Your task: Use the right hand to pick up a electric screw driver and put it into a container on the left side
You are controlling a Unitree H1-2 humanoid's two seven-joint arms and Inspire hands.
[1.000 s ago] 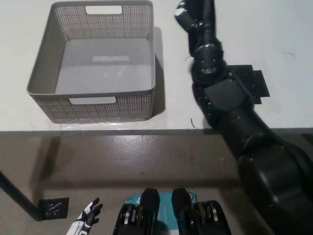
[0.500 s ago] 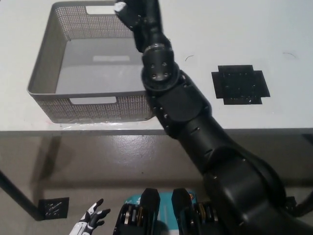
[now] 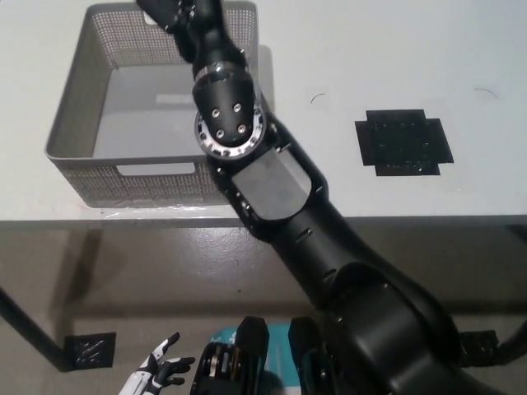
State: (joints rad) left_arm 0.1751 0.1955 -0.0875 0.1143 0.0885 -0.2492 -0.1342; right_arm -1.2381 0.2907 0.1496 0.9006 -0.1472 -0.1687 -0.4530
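Swinging further toward the upper left of the frame, the black right arm now reaches across the near right corner of the grey perforated plastic basket [image 3: 70, 123], where half a second ago it was only over the right rim and a second ago it stood beside the black cross-shaped mat [image 3: 403, 141] on the right. The right robot hand [image 3: 174, 14] sits at the top edge of the frame, over the basket's far wall, partly cut off; I cannot tell whether its fingers are pressed together or spread, nor whether the electric screwdriver is in them, since no screwdriver shows anywhere. The mat lies bare on the white tabletop [image 3: 370, 49], and the visible basket floor holds nothing. The white left robot hand [image 3: 156, 377] rests low at the bottom left, fingers spread, below the tabletop edge.

Judging by the arm's position, this is the carry-over or release step above the container. Next, the hand needs lowering inside the basket walls and the fingers opening, clear of the rim.
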